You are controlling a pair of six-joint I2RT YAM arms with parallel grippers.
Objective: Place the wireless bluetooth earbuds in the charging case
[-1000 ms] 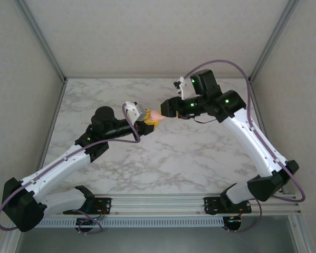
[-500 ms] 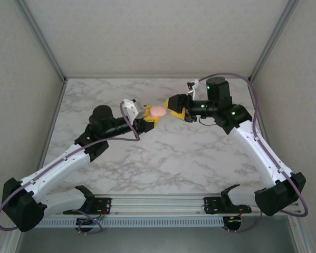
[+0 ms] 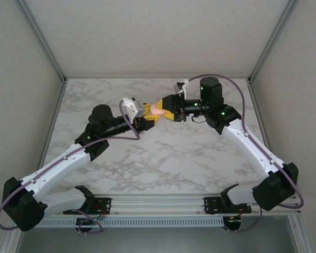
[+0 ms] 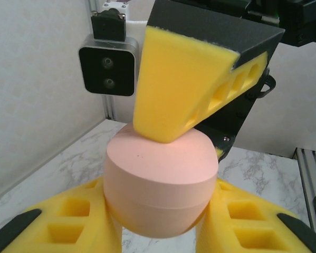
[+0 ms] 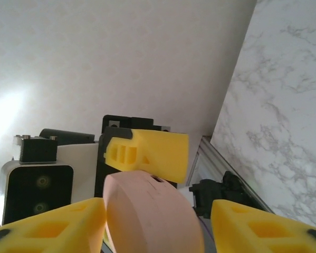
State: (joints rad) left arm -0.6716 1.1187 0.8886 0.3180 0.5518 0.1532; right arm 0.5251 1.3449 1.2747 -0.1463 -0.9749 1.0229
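Aloft, left end effector (image 3: pixel 150 119) clamps the pink charging case (image 4: pixel 161 179), flat end facing the open right end effector (image 3: pixel 164 110).

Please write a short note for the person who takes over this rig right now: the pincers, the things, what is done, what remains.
Left pincer: shut on the peach-pink charging case, held above the marble table.
Right pincer: open around the same case, one finger resting on its lid.
Case: the lid looks closed; whether earbuds are inside, I cannot tell.
Done: case is up and held between both arms.
Left: probably open the lid, then insert the earbuds.
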